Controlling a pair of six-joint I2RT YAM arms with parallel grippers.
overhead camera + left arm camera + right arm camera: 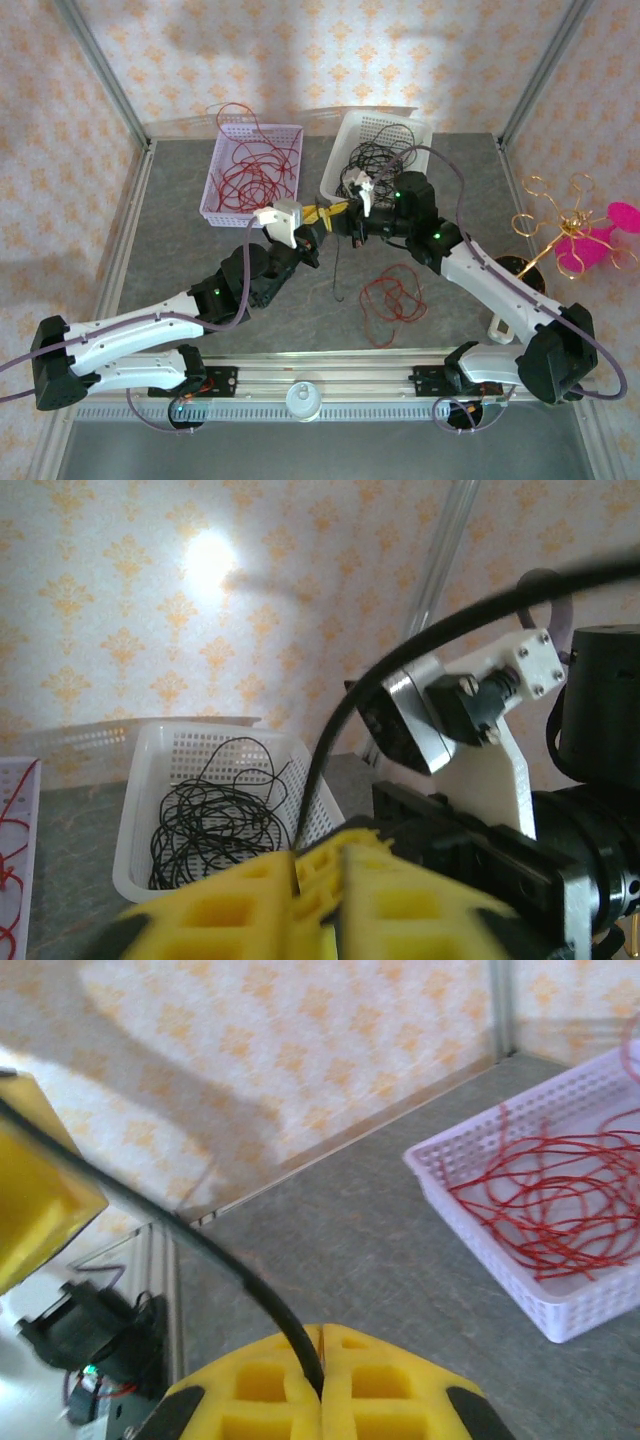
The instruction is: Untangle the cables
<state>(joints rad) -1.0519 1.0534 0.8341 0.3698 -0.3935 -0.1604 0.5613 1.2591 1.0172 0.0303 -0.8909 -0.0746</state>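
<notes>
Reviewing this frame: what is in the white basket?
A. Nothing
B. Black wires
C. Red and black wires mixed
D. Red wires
B: the white basket holds a coil of black wires, while the red wires lie in the lilac basket.

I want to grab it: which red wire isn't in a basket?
Start at the grey table, beside the right arm's white forearm. A curly red wire loop lies there on bare tabletop; the other red wires sit in the lilac basket.
</notes>
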